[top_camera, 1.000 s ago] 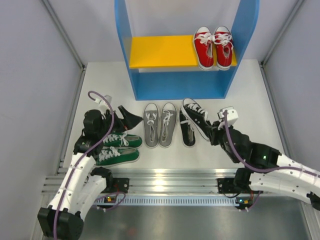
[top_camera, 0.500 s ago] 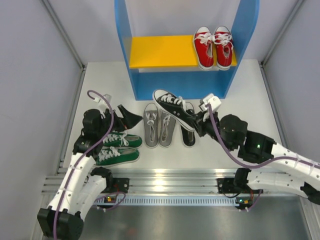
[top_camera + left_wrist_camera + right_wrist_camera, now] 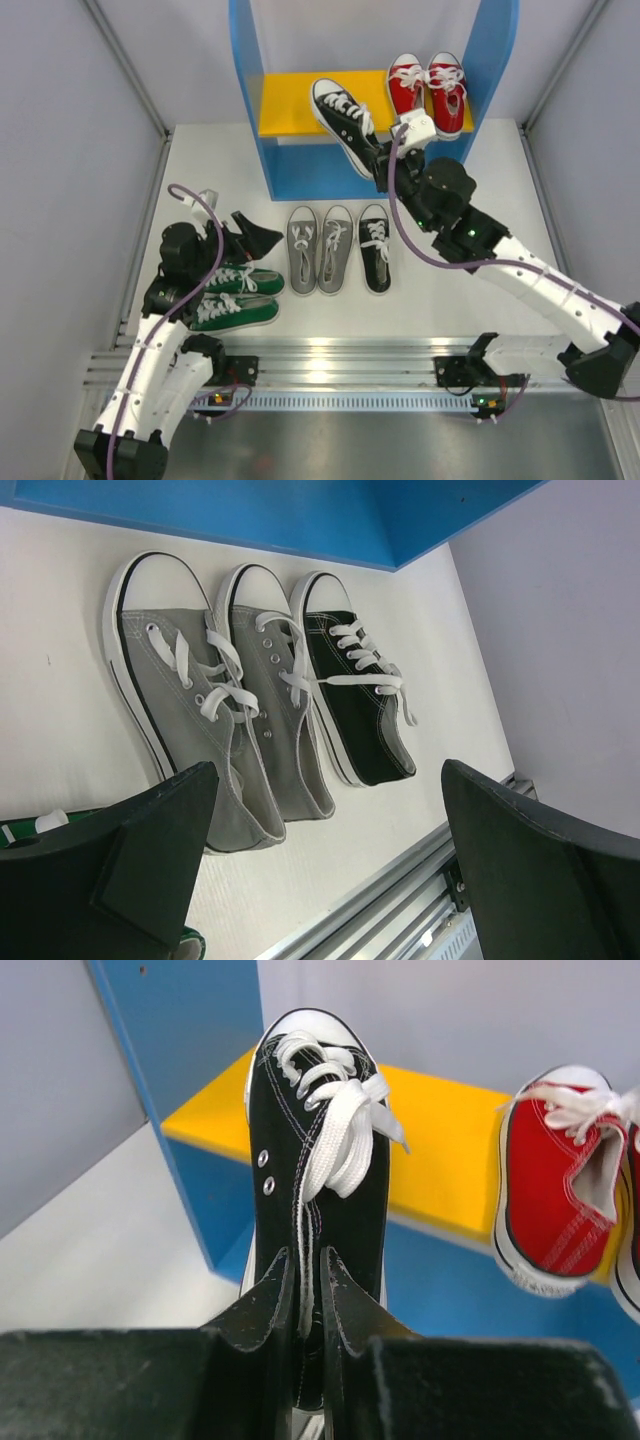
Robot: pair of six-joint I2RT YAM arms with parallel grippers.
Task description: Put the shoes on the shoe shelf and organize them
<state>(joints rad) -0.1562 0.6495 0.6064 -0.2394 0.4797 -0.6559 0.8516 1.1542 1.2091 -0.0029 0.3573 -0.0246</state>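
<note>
While the right hand (image 3: 380, 162) pinches its heel between narrow fingers, a black shoe (image 3: 343, 120) hangs tilted over the front edge of the yellow board (image 3: 300, 105) in the shoe shelf (image 3: 250, 90), toe toward the back. Just to its right, the red pair (image 3: 428, 92) fills the board's end. On the worktop (image 3: 480, 210) lie its black mate (image 3: 374, 250), the grey pair (image 3: 320, 248) and the green pair (image 3: 235, 296), above which the left hand (image 3: 258, 230) hovers spread wide, holding nothing.

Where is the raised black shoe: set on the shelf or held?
Held: the right tool is shut on the black shoe, heel out past the board.
</note>
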